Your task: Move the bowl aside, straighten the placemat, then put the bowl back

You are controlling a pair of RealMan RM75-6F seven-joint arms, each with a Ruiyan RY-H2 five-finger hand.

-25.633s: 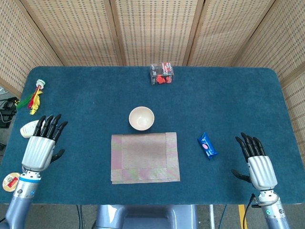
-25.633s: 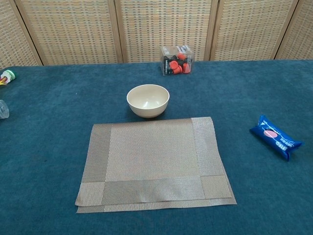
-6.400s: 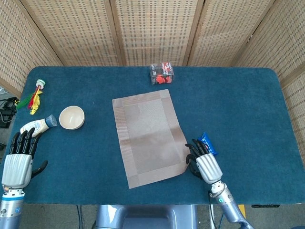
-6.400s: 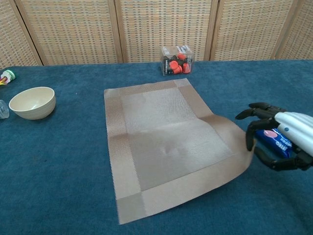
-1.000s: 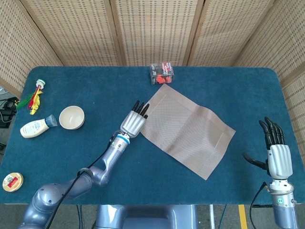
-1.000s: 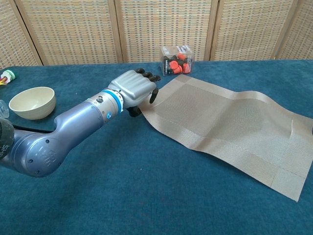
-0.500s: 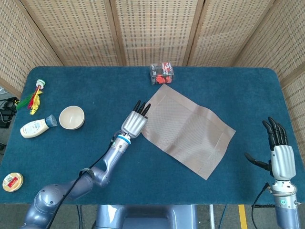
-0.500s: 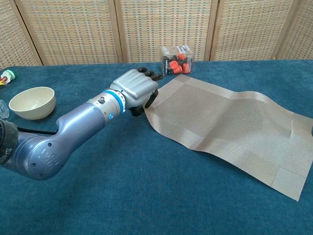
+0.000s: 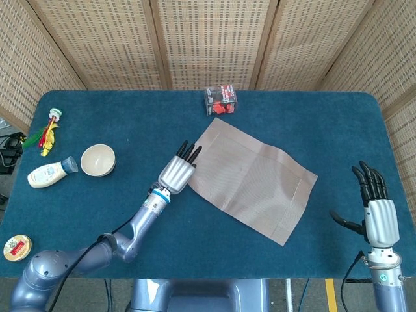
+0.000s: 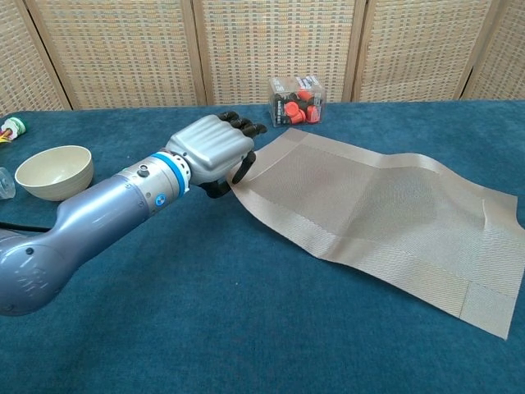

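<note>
The tan woven placemat (image 9: 250, 177) (image 10: 369, 213) lies skewed on the blue table, its long side running diagonally from the back centre toward the right front, with slight ripples. My left hand (image 9: 178, 168) (image 10: 212, 152) grips the mat's left corner, fingers curled over the edge. The cream bowl (image 9: 98, 160) (image 10: 54, 171) stands upright and empty on the bare cloth at the left, well apart from the mat. My right hand (image 9: 376, 209) hovers near the table's front right edge, fingers spread, holding nothing; the chest view does not show it.
A clear box of red and black pieces (image 9: 221, 101) (image 10: 297, 100) sits just behind the mat's back corner. At the far left are a small bottle (image 9: 47, 174), a feathered toy (image 9: 47, 133) and a round tin (image 9: 15, 247).
My left hand has drawn the mat's corner a little to the left and toward the front, and the mat has shifted with it. The right hand has barely moved.
</note>
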